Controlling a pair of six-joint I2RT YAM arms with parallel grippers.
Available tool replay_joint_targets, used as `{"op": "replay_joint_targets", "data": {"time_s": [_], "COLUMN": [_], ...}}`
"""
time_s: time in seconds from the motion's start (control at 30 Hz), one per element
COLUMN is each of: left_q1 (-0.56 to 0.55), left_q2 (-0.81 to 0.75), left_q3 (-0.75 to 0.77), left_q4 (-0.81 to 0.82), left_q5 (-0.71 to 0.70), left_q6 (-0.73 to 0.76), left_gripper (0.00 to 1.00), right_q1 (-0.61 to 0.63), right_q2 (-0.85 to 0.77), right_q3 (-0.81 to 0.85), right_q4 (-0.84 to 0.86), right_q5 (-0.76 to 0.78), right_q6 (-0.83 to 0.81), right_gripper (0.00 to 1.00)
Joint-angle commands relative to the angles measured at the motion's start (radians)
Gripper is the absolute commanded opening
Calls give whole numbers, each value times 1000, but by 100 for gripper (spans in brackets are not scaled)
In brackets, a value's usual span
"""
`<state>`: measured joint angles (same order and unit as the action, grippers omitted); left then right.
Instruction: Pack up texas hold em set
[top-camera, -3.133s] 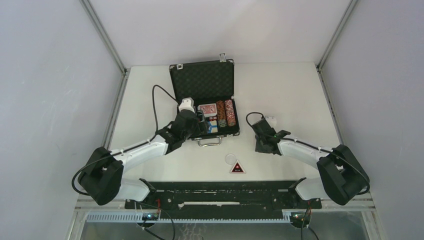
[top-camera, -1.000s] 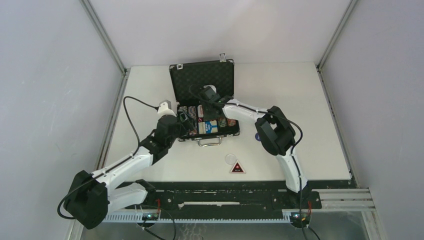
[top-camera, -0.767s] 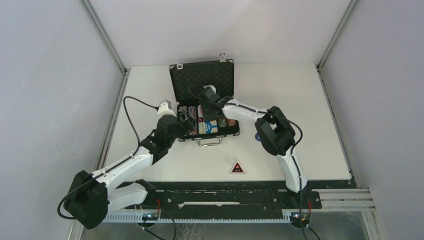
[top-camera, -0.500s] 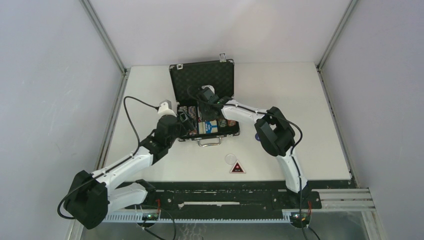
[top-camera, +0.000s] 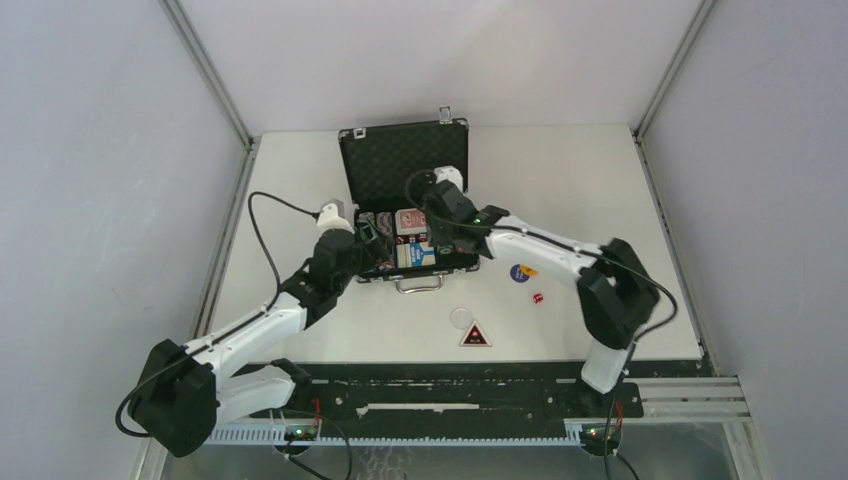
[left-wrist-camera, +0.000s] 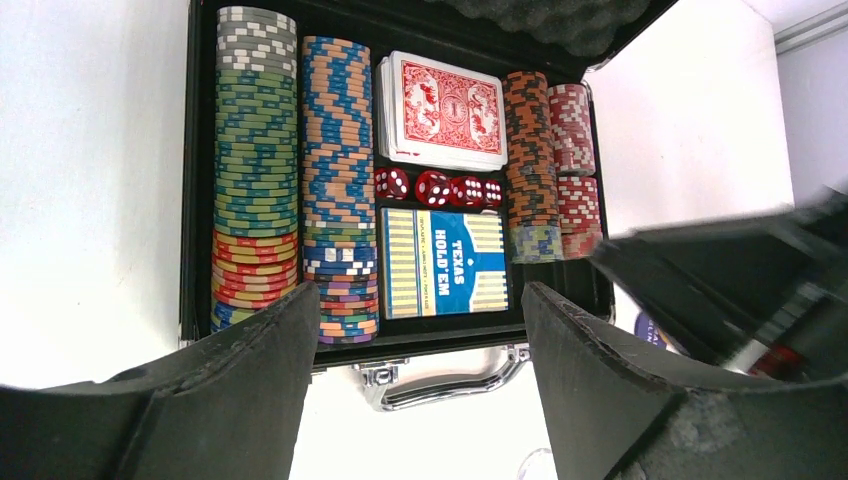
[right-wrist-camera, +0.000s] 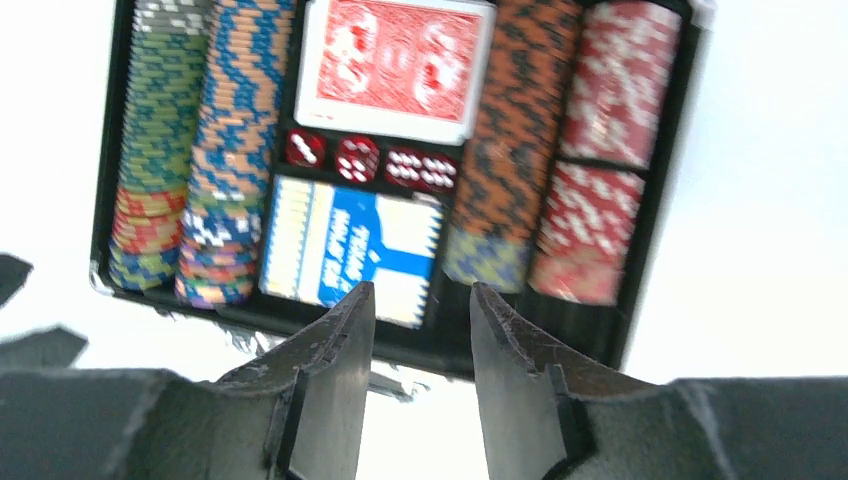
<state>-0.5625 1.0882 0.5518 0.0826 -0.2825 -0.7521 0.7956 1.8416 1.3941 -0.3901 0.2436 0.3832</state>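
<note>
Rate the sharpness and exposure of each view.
Left wrist: blue deck crisp, right arm smeared by motion at the edge. Right wrist: red chips blurred, table blown white. Top external: briefcase evenly lit, sharp.

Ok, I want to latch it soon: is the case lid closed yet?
No, the lid stands open behind the chip stacks and card decks.

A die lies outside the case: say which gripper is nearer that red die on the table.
Right. The right gripper hangs over the right half of the case, up-left of the red die. The left gripper sits at the case's left end, farther away.
</note>
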Motion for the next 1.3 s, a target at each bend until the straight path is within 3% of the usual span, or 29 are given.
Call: {"op": "replay_joint_targets", "data": {"time_s": [0.0,0.27,0.33,0.6,0.73,1.03,1.27], "left_q1": [0,0,0,0,-1,0,0], "left_q2": [12,36,45,71,80,102,105], "left_q3": [13,14,17,19,21,23,26], "left_q4": [32,51,53,69,69,79,78], "left_q5": [16,73,83,108,109,120,120], "left_q6": [15,4,1,-8,-7,-24,-23], "left_gripper": [78,78,78,78,78,78,78], "right_q1": [9,-65,-92,-183,-256,-312,-310], "right_q2": [-199,-509,-580,-752,-770,-714,-659], "right_q3": [-192,-624,-700,-826,-877,-903,-908], "right_q4": [2,8,5,-52,-8,31,50], "right_q5": [172,234,244,282,183,118,102], "right_q6": [32,283,338,430,422,404,399], "right_gripper": [48,46,52,55,56,54,46]}}
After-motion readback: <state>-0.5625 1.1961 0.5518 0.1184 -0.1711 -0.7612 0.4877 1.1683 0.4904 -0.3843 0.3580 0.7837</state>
